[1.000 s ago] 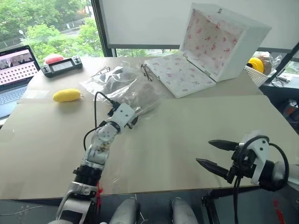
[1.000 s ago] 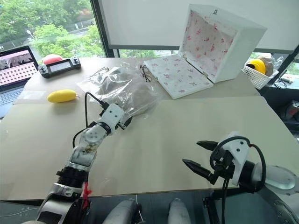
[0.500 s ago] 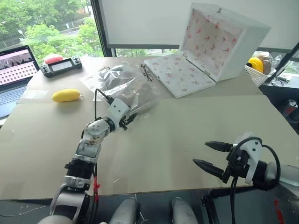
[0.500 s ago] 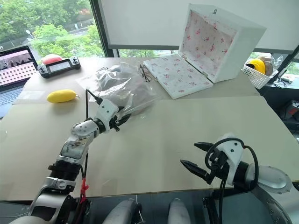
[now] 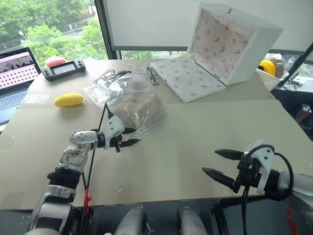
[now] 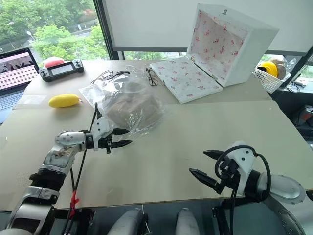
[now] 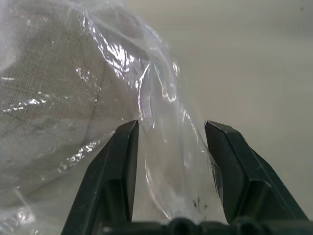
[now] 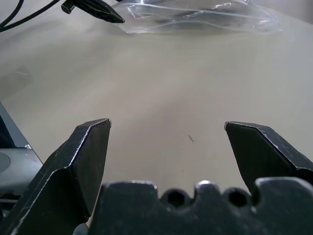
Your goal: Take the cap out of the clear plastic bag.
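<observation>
The beige cap [image 5: 138, 102] lies inside the clear plastic bag [image 5: 103, 91] on the table's left half. My left gripper [image 5: 131, 137] sits at the bag's near edge and points to the right. In the left wrist view a fold of the bag [image 7: 164, 147] runs between its two fingers [image 7: 124, 161], which stand partly apart, with the cap [image 7: 44, 107] just beyond. My right gripper [image 5: 221, 163] hovers open over the bare near right of the table, well apart from the bag, with nothing between its fingers.
A yellow lemon-shaped object [image 5: 69, 100] lies left of the bag. Two pairs of glasses [image 5: 153, 75] lie behind it. A white floral-lined box [image 5: 230, 44] stands open at the back right. A laptop [image 5: 14, 73] and a controller [image 5: 64, 69] sit far left.
My left gripper swung round to point right and drew back toward the near left, its fingers narrowing on the bag's edge. The bag shifted nearer with it. The right arm kept still.
</observation>
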Controlling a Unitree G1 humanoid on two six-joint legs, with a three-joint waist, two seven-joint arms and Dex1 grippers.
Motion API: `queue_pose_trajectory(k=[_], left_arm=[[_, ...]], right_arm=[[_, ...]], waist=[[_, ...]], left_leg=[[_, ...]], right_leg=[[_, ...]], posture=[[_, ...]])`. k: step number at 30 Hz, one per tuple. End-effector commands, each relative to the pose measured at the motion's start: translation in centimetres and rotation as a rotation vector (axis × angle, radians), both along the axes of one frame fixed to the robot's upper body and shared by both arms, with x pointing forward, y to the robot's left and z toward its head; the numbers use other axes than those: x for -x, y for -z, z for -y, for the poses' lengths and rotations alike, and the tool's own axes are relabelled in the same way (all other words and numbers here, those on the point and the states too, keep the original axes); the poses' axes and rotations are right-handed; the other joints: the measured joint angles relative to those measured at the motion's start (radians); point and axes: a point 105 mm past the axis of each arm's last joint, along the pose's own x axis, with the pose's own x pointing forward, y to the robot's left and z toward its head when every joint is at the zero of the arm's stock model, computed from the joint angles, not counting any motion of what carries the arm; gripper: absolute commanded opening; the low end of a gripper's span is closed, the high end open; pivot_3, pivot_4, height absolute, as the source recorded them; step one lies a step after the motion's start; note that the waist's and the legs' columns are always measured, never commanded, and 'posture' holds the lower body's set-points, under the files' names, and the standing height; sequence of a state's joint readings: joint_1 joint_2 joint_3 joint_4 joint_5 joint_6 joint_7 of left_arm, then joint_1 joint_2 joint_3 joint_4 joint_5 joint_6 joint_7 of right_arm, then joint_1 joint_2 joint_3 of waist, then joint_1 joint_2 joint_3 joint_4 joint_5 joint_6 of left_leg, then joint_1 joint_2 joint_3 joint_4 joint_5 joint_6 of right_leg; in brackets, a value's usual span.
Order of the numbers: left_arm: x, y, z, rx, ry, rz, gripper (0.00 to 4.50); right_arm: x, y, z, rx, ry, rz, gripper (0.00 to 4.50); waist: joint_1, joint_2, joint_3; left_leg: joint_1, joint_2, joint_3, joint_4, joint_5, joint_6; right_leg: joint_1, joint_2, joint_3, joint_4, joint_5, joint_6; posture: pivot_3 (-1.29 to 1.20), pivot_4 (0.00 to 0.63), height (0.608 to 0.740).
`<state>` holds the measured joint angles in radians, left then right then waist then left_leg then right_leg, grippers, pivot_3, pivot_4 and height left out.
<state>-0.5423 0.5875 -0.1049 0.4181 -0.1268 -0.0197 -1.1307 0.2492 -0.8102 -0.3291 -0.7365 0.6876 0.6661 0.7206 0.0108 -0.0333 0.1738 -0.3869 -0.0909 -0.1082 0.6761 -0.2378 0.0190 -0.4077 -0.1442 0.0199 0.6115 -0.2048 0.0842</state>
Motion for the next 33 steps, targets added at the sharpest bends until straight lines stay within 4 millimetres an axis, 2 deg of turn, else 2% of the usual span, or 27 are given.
queue_pose_trajectory(k=[1, 7, 14, 17, 21, 23, 26, 30, 33], left_arm=[[-1.8, -0.8, -1.7, -0.051, -0.074, 0.043, 2.25], [-3.4, -2.5, -1.8, -0.022, -0.097, 0.096, 2.25], [-3.7, -3.5, -0.7, 0.036, -0.069, 0.107, 2.25], [-4.0, -4.0, -0.5, 0.055, -0.08, 0.123, 1.55], [-4.5, -4.6, -0.2, 0.069, -0.102, 0.156, 0.16], [-4.6, -4.8, -0.1, 0.074, -0.108, 0.165, 0.07], [-4.7, -6.2, 0.6, 0.107, -0.089, 0.183, 0.07], [-4.5, -8.8, 1.7, 0.188, -0.068, 0.208, 0.07], [-4.3, -11.5, 2.5, 0.284, -0.061, 0.227, 0.07]], right_arm=[[0.0, -0.9, -0.2, -0.002, -0.014, 0.049, 4.5], [0.1, -0.8, -0.2, -0.003, -0.015, 0.043, 4.5], [0.1, -0.8, -0.2, -0.001, -0.014, 0.043, 4.5], [0.1, -0.8, -0.2, 0.0, -0.012, 0.041, 4.5], [0.1, -0.8, -0.3, -0.001, -0.013, 0.042, 4.5], [0.0, -0.8, -0.2, -0.002, -0.013, 0.042, 4.5], [0.0, -0.8, -0.3, -0.001, -0.015, 0.042, 4.5], [-0.3, -0.9, -0.5, -0.003, -0.018, 0.05, 4.5], [-1.6, -1.9, -0.8, -0.027, 0.008, 0.116, 4.5]], waist=[[0.001, 0.0, 0.0], [0.001, 0.0, 0.0], [0.001, 0.0, 0.0], [0.001, 0.0, 0.0], [0.001, 0.0, 0.0], [0.001, 0.0, 0.0], [0.001, 0.0, 0.0], [0.002, -0.001, 0.0], [-0.001, -0.001, 0.0]], left_leg=[[0.0, 0.0, 0.0, 0.0, 0.0, 0.0], [-0.001, 0.0, -0.001, 0.0, 0.0, 0.0], [-0.002, 0.0, -0.001, 0.0, 0.0, 0.0], [-0.002, 0.0, -0.001, 0.0, 0.0, 0.0], [-0.002, 0.0, -0.001, 0.0, 0.0, 0.0], [-0.002, 0.0, -0.001, 0.0, 0.0, 0.0], [-0.002, 0.0, -0.001, 0.0, 0.0, 0.0], [-0.003, 0.0, -0.001, 0.0, 0.0, 0.0], [-0.003, 0.0, -0.001, 0.0, 0.0, 0.0]], right_leg=[[0.0, 0.0, 0.0, 0.0, 0.0, 0.0], [0.0, 0.0, -0.001, 0.0, 0.0, 0.0], [-0.001, 0.0, -0.001, 0.0, 0.0, 0.0], [-0.001, 0.0, -0.001, 0.0, 0.0, 0.0], [-0.001, 0.0, -0.001, 0.0, 0.0, 0.0], [-0.001, 0.0, -0.001, 0.0, 0.0, 0.0], [-0.002, 0.0, -0.001, 0.0, 0.0, 0.0], [-0.002, 0.0, -0.001, 0.0, 0.0, 0.0], [-0.002, 0.0, -0.001, 0.0, 0.0, 0.0]], posture=[[0.0, 0.15, 0.74], [0.0, 0.15, 0.74], [0.0, 0.15, 0.74], [0.0, 0.15, 0.74], [0.0, 0.15, 0.74], [0.0, 0.15, 0.74], [0.0, 0.15, 0.74], [0.0, 0.15, 0.74], [0.0, 0.15, 0.74]])
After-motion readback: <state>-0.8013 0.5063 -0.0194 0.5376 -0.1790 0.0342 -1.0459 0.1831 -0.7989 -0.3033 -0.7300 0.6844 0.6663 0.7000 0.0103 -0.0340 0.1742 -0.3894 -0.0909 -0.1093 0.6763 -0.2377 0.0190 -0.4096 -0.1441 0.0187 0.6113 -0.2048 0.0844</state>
